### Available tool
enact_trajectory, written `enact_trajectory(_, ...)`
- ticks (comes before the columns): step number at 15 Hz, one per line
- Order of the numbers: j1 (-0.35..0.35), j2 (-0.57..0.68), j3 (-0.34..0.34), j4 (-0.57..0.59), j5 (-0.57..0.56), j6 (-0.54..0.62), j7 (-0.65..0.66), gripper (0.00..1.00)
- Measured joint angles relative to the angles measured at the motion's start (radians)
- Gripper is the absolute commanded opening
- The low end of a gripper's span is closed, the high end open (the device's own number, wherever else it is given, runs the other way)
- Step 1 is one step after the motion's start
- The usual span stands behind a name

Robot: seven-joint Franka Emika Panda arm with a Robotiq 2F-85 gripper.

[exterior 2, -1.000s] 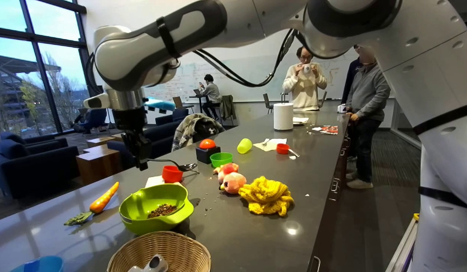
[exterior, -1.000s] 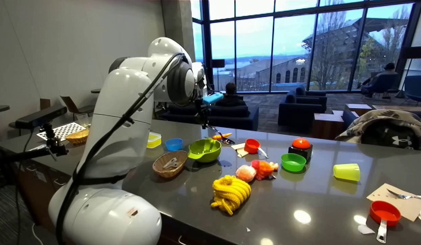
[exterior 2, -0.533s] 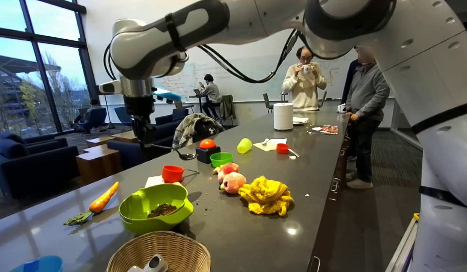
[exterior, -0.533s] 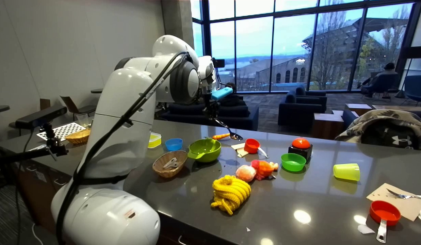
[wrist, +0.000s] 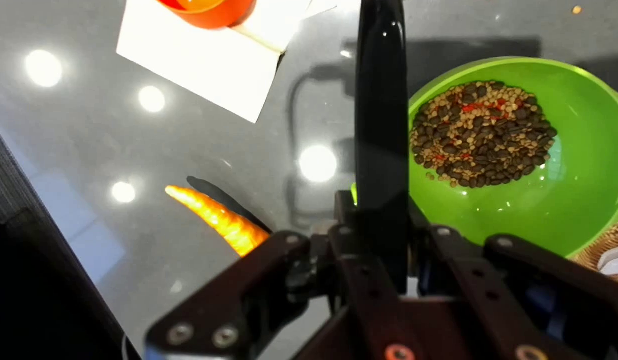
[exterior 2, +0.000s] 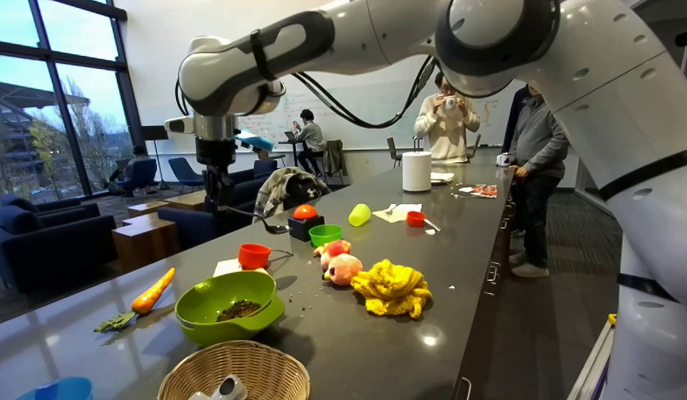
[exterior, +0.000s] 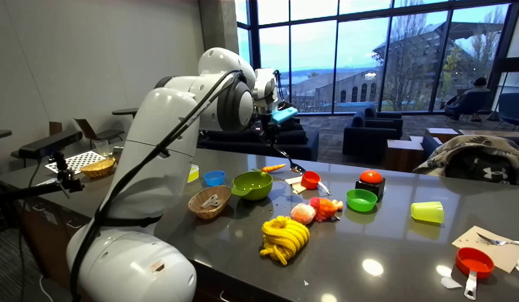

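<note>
- Wrist view: the hand point(wrist: 377, 205) is clamped on a spoon point(wrist: 381, 100), long axis toward twelve o'clock.
- Green bowl point(wrist: 583, 170) (lower down) lies at the hand's two o'clock.

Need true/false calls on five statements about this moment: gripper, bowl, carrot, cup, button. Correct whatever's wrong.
1. The gripper holds a spoon. True.
2. A bean mix lies in the green bowl. True.
3. The carrot lies inside the green bowl. False: the carrot lies on the counter, apart from the green bowl.
4. The yellow cup stands upright. False: the yellow cup lies on its side.
5. The red button sits on a black box. True.
</note>
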Motion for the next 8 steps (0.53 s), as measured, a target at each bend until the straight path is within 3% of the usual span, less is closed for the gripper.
enact_trajectory(8,-0.058,0.068,-0.001,0.088,0.032,0.017,-0.038,0.06)
